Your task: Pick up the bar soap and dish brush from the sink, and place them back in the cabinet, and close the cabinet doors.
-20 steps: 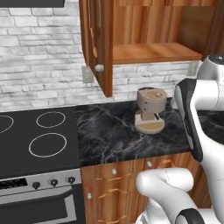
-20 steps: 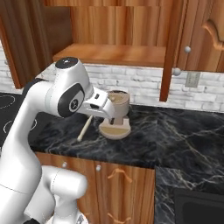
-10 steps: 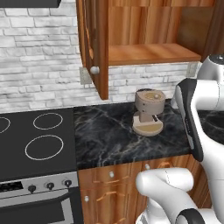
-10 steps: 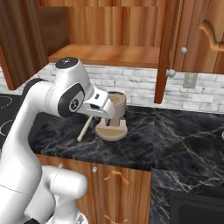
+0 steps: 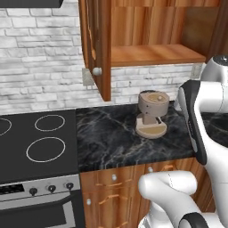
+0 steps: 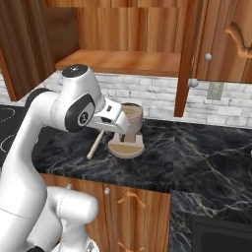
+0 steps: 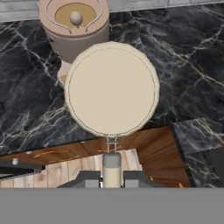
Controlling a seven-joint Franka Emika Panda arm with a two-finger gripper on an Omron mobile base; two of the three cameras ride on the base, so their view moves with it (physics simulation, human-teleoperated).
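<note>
Your gripper [image 7: 112, 180] is clamped on the dish brush [image 7: 112, 89] handle, whose round cream head hides part of the tan coffee machine [image 7: 74, 26] at twelve o'clock. The fingertips are mostly cut off. The cabinet [image 5: 153, 53] stands open above.

A tan coffee machine [image 5: 151, 113] stands on the black marbled counter [image 5: 111, 138], just beyond the pincer. A stove [image 5: 35, 142] lies well to its left, against a brick wall [image 5: 40, 53].
</note>
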